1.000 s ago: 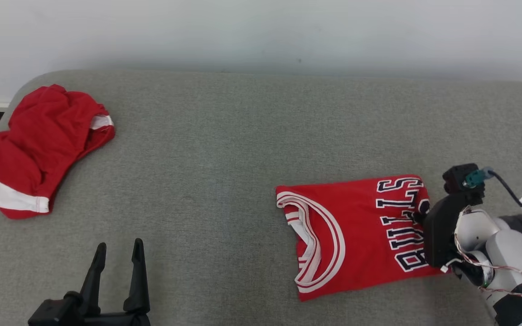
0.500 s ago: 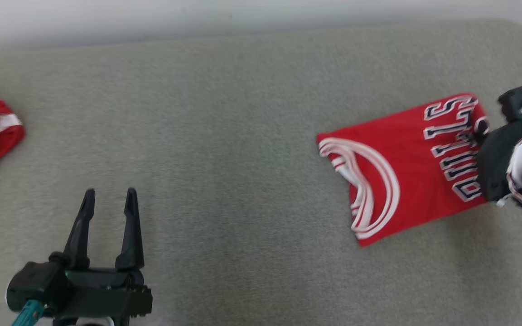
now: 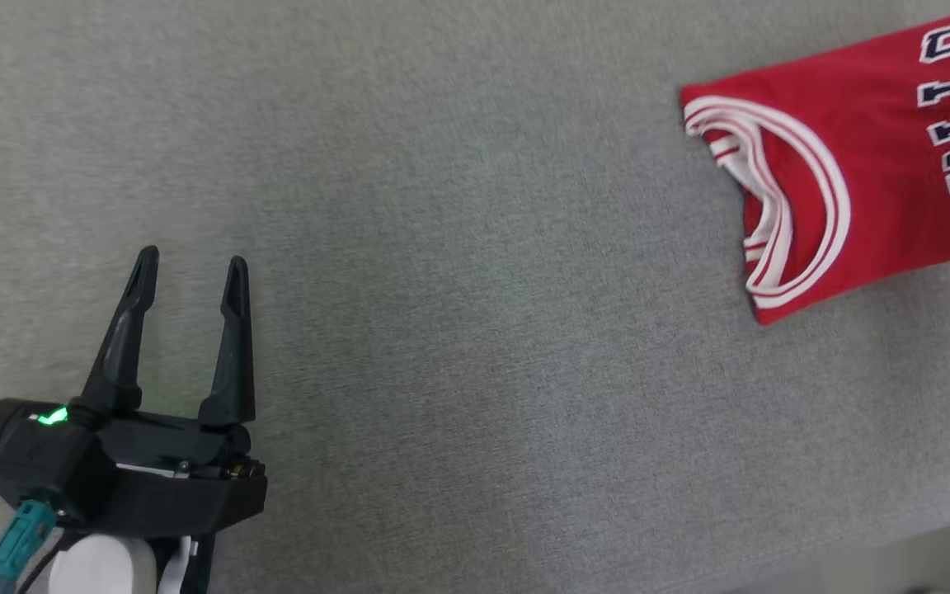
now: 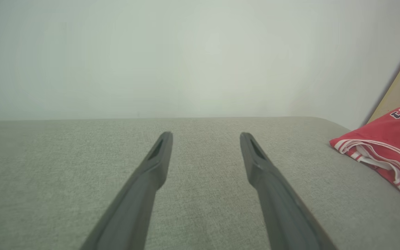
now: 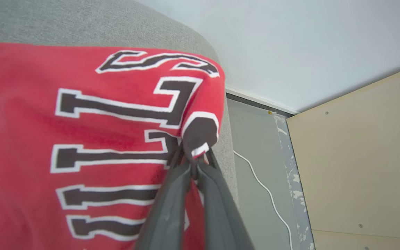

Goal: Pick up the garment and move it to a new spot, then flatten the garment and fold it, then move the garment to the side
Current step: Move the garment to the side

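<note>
The garment (image 3: 862, 157) is a folded red jersey with white trim and dark lettering, lying on the grey cushion at the upper right of the head view. It also shows at the right edge of the left wrist view as the garment (image 4: 391, 146). In the right wrist view my right gripper (image 5: 194, 159) is shut on a pinched fold at the edge of the garment (image 5: 82, 139), close to the cushion's end. My left gripper (image 3: 190, 268) stands open over bare cushion at the lower left, far from the jersey, with nothing between its fingers (image 4: 155, 163).
The grey cushion (image 3: 458, 330) spreads across the head view. Past its rounded end, the right wrist view shows a grey floor (image 5: 255, 166) with a thin white cable (image 5: 266, 189), a pale wooden panel (image 5: 359, 166) and a white wall (image 5: 290, 45).
The head camera has swung down and to the right, so the other red garment at the left and the wall have left the picture. The jersey now sits near the cushion's right end.
</note>
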`<state>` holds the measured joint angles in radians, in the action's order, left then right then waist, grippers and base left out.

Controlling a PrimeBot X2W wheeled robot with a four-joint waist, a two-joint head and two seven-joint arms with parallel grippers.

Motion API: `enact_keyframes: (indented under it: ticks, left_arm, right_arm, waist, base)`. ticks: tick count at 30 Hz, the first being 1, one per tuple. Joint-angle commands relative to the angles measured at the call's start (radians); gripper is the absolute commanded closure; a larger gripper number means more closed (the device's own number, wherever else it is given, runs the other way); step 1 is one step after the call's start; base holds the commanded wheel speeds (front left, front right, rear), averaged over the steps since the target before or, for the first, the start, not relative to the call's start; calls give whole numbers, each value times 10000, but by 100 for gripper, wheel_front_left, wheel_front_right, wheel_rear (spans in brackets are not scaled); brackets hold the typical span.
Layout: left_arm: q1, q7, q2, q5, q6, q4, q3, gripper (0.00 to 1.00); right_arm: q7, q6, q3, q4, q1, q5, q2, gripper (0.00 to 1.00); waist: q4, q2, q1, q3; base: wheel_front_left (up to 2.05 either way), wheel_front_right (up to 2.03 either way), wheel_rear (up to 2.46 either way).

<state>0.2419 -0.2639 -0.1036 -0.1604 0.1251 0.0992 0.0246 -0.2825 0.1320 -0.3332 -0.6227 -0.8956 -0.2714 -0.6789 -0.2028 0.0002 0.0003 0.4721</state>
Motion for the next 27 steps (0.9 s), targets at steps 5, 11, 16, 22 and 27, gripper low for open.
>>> enact_keyframes:
  ticks: [5, 11, 16, 22, 27]
  left_arm:
    - [252, 2, -265, 76, 45, 181, 43, 0]
    - [308, 2, -388, 45, 46, 227, 72, 0]
    - [239, 2, -410, 60, 46, 234, 41, 0]
    - [256, 2, -331, 63, 42, 128, 67, 0]
    - [188, 2, -200, -38, 44, 32, 26, 0]
  right_arm:
    - [703, -23, 78, -353, -319, 460, -271, 100]
    - [1243, -23, 265, -738, -502, 933, -533, 100]
    - [1611, -23, 309, -928, -517, 1269, -334, 100]
    - [1951, -23, 283, -1019, -504, 1572, -138, 0]
    - [2484, -23, 255, -985, -366, 1667, -44, 0]
  waist:
    - [-524, -2, -3, 873]
    - [-463, -2, -3, 969]
    - [-424, -2, -3, 923]
    - [-324, -2, -3, 754]
    - [-146, -2, -3, 442]
  base:
    - [0, 0, 0]
    - [0, 0, 0]
    - [0, 0, 0]
    - [0, 0, 0]
    - [0, 0, 0]
